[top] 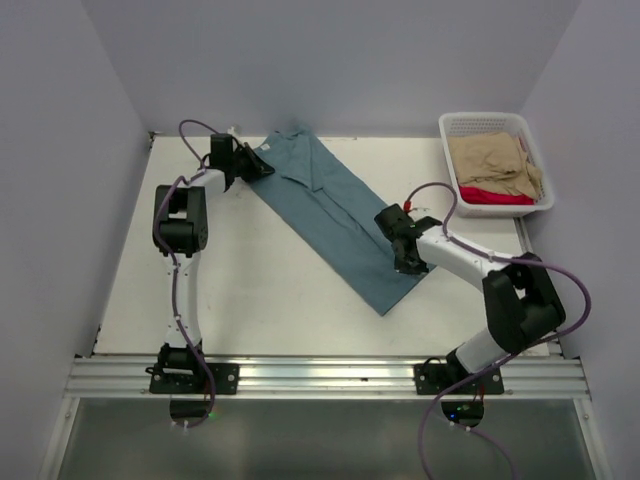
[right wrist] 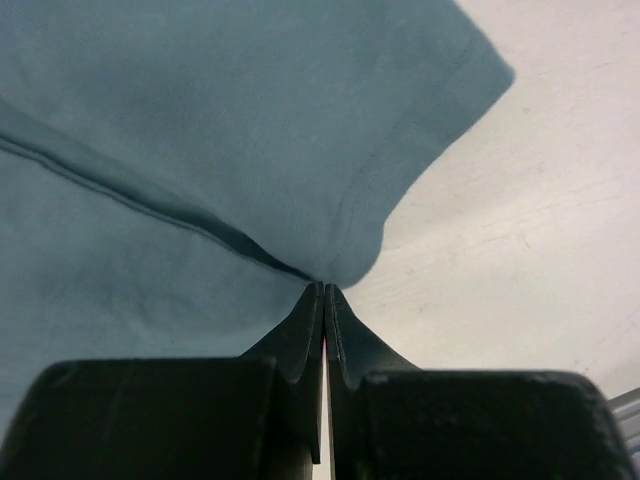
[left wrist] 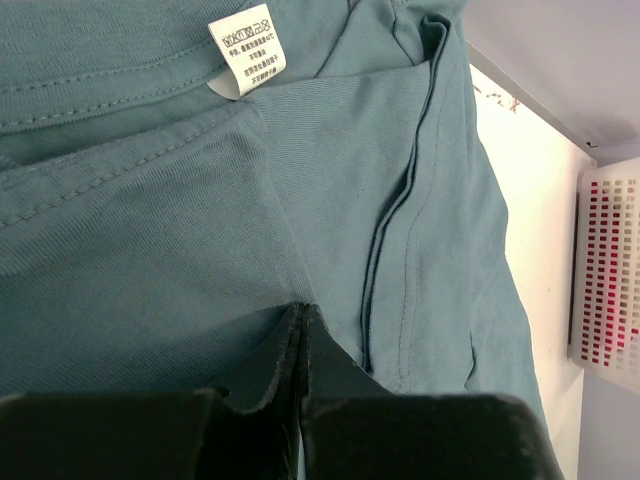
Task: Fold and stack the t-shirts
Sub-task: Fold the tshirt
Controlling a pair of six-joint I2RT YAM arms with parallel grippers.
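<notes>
A dusty teal t-shirt (top: 330,215) lies as a long narrow strip running diagonally from the table's far left toward the near right. My left gripper (top: 258,166) is at its collar end, jaws shut with teal cloth (left wrist: 150,250) bunched at the tips (left wrist: 300,312); a white care label (left wrist: 247,50) shows just beyond. My right gripper (top: 412,266) is at the hem end, shut, with the teal fabric (right wrist: 200,130) puckered into its tips (right wrist: 325,288). A tan t-shirt (top: 490,160) and a red t-shirt (top: 495,197) lie in the basket.
The white mesh basket (top: 490,117) stands at the far right corner and also shows at the right edge of the left wrist view as the basket (left wrist: 610,270). Pale walls close in the white table (top: 260,290) on three sides. A metal rail carries both arm bases at the near edge.
</notes>
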